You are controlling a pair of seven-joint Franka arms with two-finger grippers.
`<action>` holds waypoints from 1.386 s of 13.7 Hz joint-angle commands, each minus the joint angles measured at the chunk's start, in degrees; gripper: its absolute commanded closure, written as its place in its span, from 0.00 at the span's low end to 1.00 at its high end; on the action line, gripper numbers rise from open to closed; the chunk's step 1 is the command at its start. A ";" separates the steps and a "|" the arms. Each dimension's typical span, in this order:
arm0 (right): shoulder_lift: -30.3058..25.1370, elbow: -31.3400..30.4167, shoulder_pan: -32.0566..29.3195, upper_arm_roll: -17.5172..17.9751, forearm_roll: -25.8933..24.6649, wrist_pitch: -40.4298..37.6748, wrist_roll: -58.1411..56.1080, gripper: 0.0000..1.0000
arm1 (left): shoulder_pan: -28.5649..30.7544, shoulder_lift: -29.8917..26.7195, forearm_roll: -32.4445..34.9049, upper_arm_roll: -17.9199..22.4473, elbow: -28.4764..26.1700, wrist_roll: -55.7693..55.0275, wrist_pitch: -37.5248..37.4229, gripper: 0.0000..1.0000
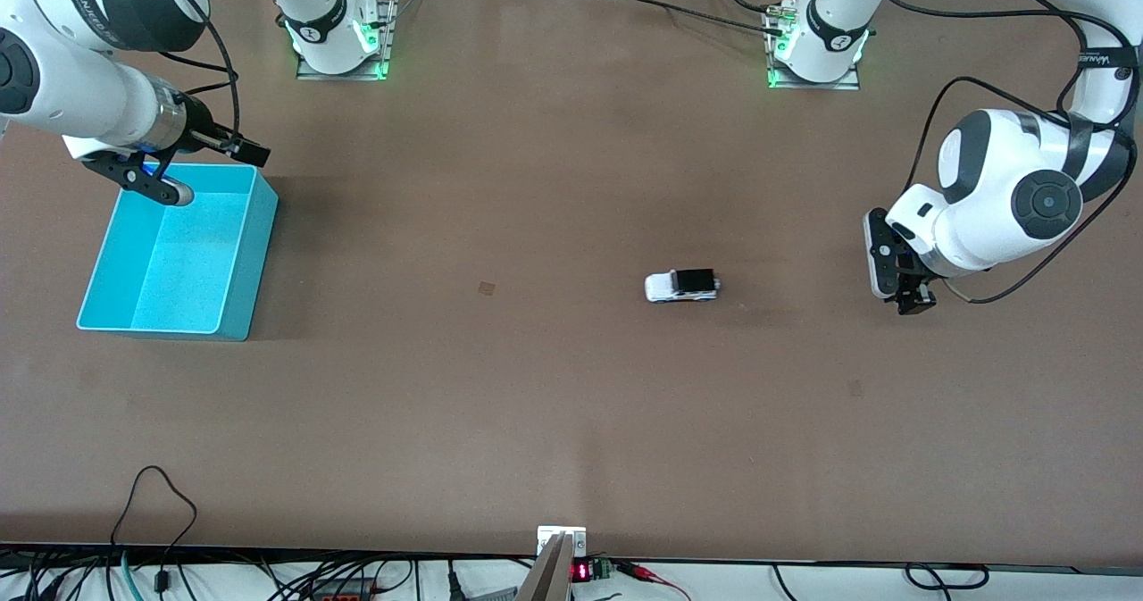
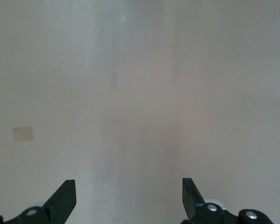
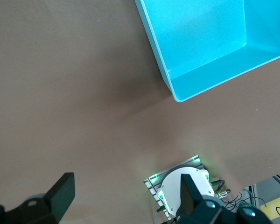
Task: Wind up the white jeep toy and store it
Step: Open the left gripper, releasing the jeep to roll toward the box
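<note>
The white jeep toy (image 1: 683,286), white with a black roof and rear, stands on its wheels on the brown table, between the table's middle and the left arm's end. It shows in neither wrist view. My left gripper (image 1: 897,284) (image 2: 129,196) hovers over bare table beside the jeep, toward the left arm's end and well apart from it. It is open and holds nothing. My right gripper (image 1: 152,181) (image 3: 126,196) hangs open and holding nothing over the rim of the turquoise bin (image 1: 254,262) (image 3: 214,79) on the bin's side toward the robot bases.
The bin stands at the right arm's end of the table with nothing in it. A small tan patch (image 1: 487,288) (image 2: 22,134) marks the table between bin and jeep. The arm bases (image 1: 339,34) (image 1: 821,43) stand along the table's edge farthest from the front camera.
</note>
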 commanded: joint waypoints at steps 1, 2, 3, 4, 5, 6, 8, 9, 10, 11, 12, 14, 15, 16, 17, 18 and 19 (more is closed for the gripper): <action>-0.43 0.11 -0.33 -0.01 0.66 -0.60 -0.47 0.00 | -2.58 -0.15 -1.05 0.29 4.55 -6.79 -5.32 0.00; -0.43 0.02 -0.33 -0.01 0.66 -0.60 -0.38 0.00 | -3.11 -0.15 -1.05 0.29 4.99 -8.64 -5.24 0.00; -0.43 0.02 -0.33 -0.01 0.66 -0.60 -0.47 0.00 | -3.20 -0.15 -1.05 0.29 5.52 -10.31 -5.24 0.00; -0.43 0.11 -0.42 -0.01 0.66 -0.60 -0.47 0.00 | -3.55 -0.15 -1.05 0.29 5.87 -12.24 -5.24 0.00; -0.43 0.11 -0.33 -0.01 0.66 -0.60 -0.47 0.00 | -3.82 0.11 -1.05 0.29 6.14 -13.74 -5.24 0.00; -0.43 0.02 -0.33 -0.01 0.66 -0.60 -0.47 0.00 | -3.82 0.20 -1.05 0.29 6.14 -14.80 -5.24 0.00; -0.43 0.11 -0.42 -0.09 0.66 -0.60 -0.47 0.00 | -3.73 0.38 -0.96 0.29 6.23 -19.61 -5.07 0.00; -0.43 0.11 -0.33 -0.01 0.66 -0.60 -0.47 0.00 | -3.64 0.64 -0.96 0.37 6.32 -23.73 -5.07 0.00; -0.43 0.11 -0.33 -0.09 0.66 -0.60 -0.47 0.00 | -3.21 0.64 -0.96 0.37 6.58 -27.78 -5.07 0.00; -0.43 0.02 -0.33 -0.09 0.66 -0.60 -0.47 0.00 | -3.20 0.64 -1.05 0.29 7.02 -31.30 -5.15 0.00; -0.43 0.11 -0.33 -0.09 0.66 -0.60 -0.47 0.00 | -3.03 0.64 -1.05 0.37 7.45 -34.55 -5.24 0.00; -0.43 0.02 -0.33 -0.09 0.66 -0.60 -0.47 0.00 | -2.94 0.46 -1.05 0.37 8.51 -40.53 -5.33 0.00; -0.43 0.02 -0.33 -0.09 0.66 -0.69 -0.47 0.00 | -2.94 0.29 -1.13 0.55 8.77 -43.87 -5.42 0.00; -0.43 0.02 -0.42 -0.09 0.66 -0.60 -0.47 0.00 | -2.85 0.11 -1.13 0.72 9.39 -47.03 -5.50 0.00; -0.43 0.02 -0.33 -0.09 0.66 -0.60 -0.47 0.00 | -2.94 0.11 -0.87 0.81 10.09 -49.15 -5.33 0.00; -0.43 0.02 -0.33 -0.09 0.66 -0.69 -0.47 0.00 | -2.94 0.11 -0.87 0.90 10.88 -49.70 -5.33 0.00; -0.34 0.02 -0.42 -0.09 0.66 -0.69 -0.47 0.00 | -2.94 0.03 -0.87 0.90 11.58 -49.70 -5.33 0.00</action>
